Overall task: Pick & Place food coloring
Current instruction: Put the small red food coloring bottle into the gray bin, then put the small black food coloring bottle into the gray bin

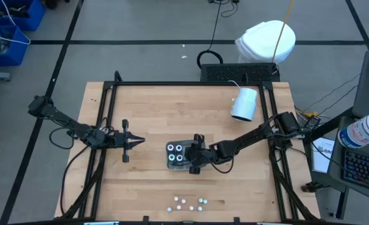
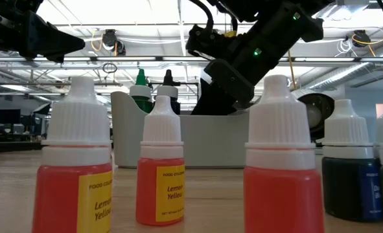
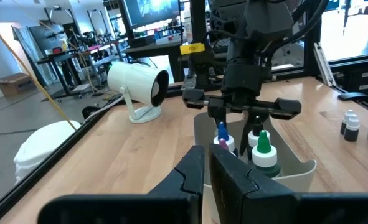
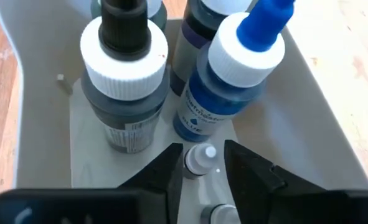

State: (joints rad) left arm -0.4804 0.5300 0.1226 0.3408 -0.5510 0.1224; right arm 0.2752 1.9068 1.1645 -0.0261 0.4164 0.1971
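Foreground bottles: three bottles of red-orange liquid with white caps, at left (image 2: 78, 162), centre (image 2: 161, 165) and right (image 2: 283, 162); the left and centre ones carry yellow labels reading "Lemon Yellow".
Dark bottles: one dark-liquid bottle with a white cap (image 2: 350, 165) at right; another is cut off by the right edge.
Container: a pale tray (image 2: 210, 145) stands behind the row on the wooden table (image 2: 10, 194).
Tray contents: a green tip (image 2: 140, 84) and a black tip (image 2: 168, 81) rise above its wall.
Arm: a dark robot arm (image 2: 256, 45) reaches down from above into the tray; its fingers are hidden.
Background: ceiling lights and workshop room.
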